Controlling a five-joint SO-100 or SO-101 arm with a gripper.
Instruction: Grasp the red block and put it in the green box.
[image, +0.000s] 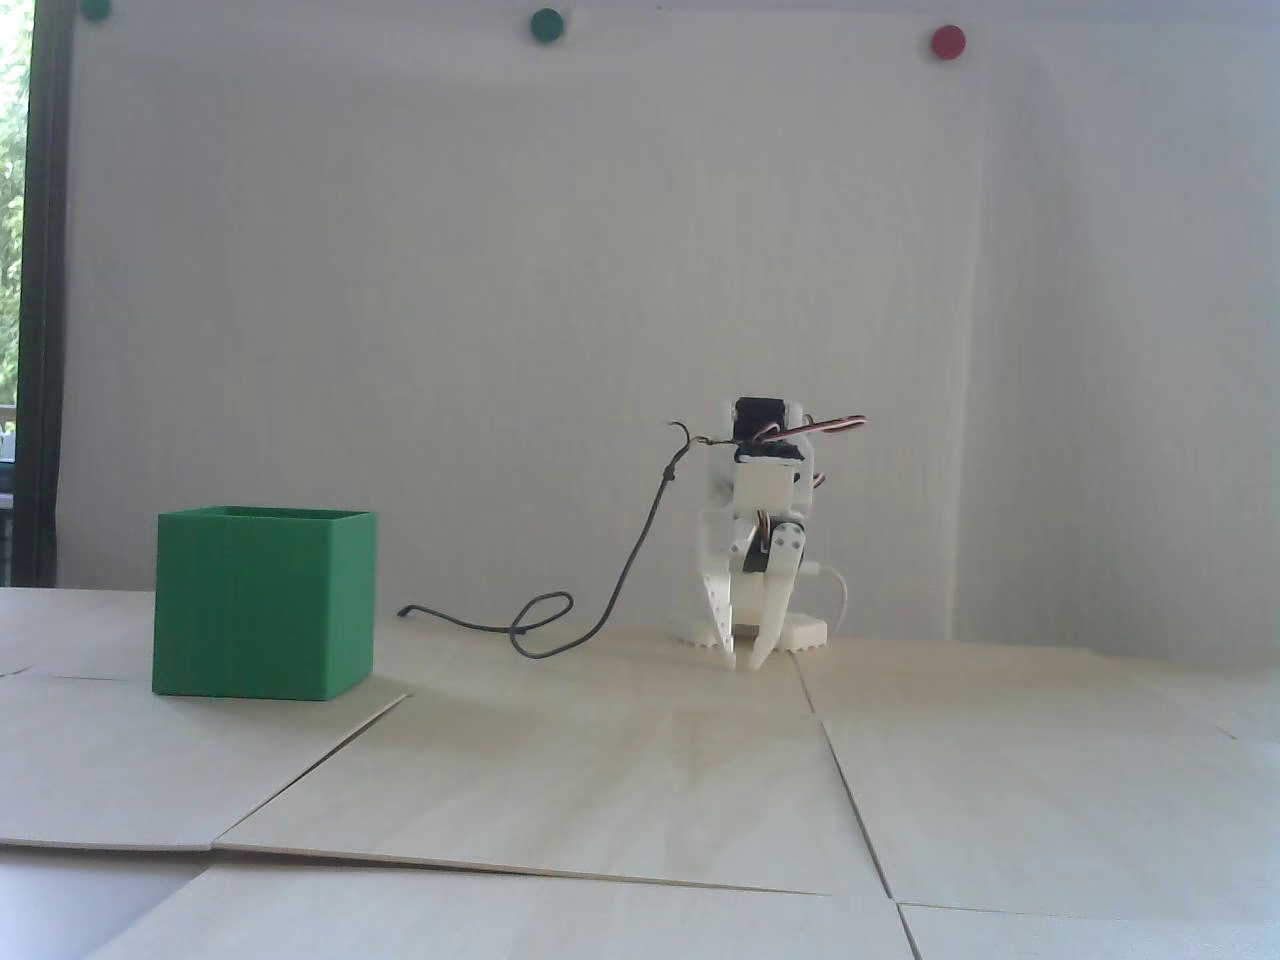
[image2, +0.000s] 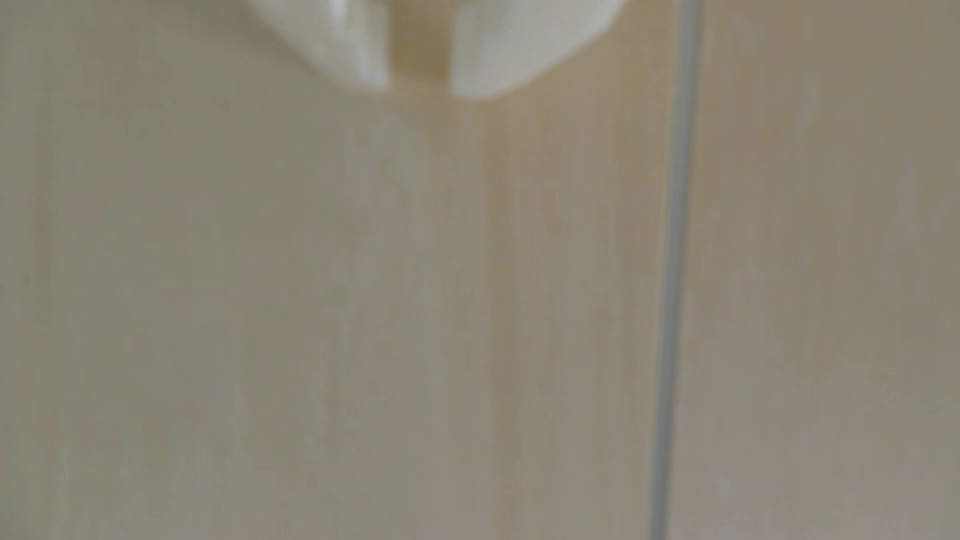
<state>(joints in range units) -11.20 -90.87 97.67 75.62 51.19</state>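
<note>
Take the green box as your landmark: in the fixed view it sits upright on the pale wooden table, open top up, and everything else is to its right. Your gripper hangs well to the right of the box and farther back, pointing straight down with its tips at or just above the table. Its jaws stand slightly parted, a narrow gap between the fingertips, with nothing between them; the wrist view confirms it, showing two blurred white fingers at the top edge with bare wood in the gap and a seam between boards running down the right side. The red block is not visible in either view (it could be inside the box, whose walls hide the interior from this low angle, or simply out of frame, and you cannot tell which). A dark cable loops across the table between the box and the arm. If the block is already in the box, the task is likely finished. If not, you are at the very start, and your next move calls for finding the block first, then opening the jaws wider before you descend on it.
</note>
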